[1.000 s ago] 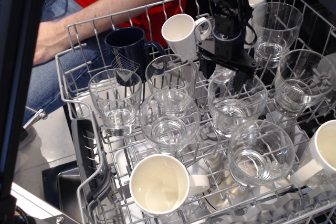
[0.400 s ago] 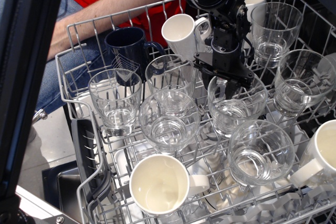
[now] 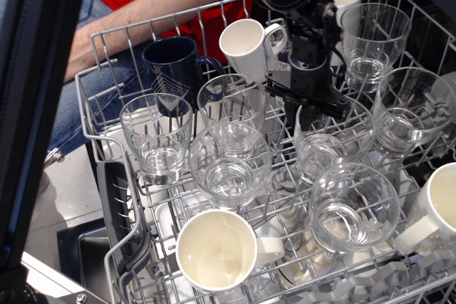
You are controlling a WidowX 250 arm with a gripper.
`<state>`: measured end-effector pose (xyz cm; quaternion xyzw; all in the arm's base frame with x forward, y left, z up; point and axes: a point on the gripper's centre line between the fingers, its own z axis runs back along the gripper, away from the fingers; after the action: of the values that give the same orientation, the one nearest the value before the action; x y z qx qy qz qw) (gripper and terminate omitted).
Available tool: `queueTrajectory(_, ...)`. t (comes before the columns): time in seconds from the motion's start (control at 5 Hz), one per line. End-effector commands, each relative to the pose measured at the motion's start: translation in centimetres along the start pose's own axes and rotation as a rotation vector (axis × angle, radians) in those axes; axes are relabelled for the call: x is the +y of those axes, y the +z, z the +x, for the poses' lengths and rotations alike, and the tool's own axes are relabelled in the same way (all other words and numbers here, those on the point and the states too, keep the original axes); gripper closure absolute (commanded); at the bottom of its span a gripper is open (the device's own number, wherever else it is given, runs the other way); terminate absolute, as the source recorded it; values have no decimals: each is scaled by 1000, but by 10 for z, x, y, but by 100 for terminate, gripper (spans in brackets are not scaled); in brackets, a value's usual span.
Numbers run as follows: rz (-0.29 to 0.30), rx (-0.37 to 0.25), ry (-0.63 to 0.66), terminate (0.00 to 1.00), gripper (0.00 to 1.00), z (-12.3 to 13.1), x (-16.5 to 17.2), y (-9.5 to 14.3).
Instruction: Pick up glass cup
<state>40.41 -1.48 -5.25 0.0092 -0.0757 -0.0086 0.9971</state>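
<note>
Now the black pincer pinches the rim of a clear, thick-based glass cup over the wire rack.

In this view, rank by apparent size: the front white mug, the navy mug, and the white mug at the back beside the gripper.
1. Front white mug, largest, though it sits nearest the camera.
2. and 3. Navy mug and back white mug look alike; the back one is tilted, so no ranking.
</note>
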Motion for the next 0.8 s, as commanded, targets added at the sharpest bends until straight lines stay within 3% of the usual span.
queueTrajectory(0.0, -52, -33, 27, 0, 100, 29, 3, 39)
queueTrajectory(0.4, -156, 38, 27, 0, 100, 43, 10, 101)
queueTrajectory(0.6, -166, 58, -11, 0, 100, 39, 11, 132)
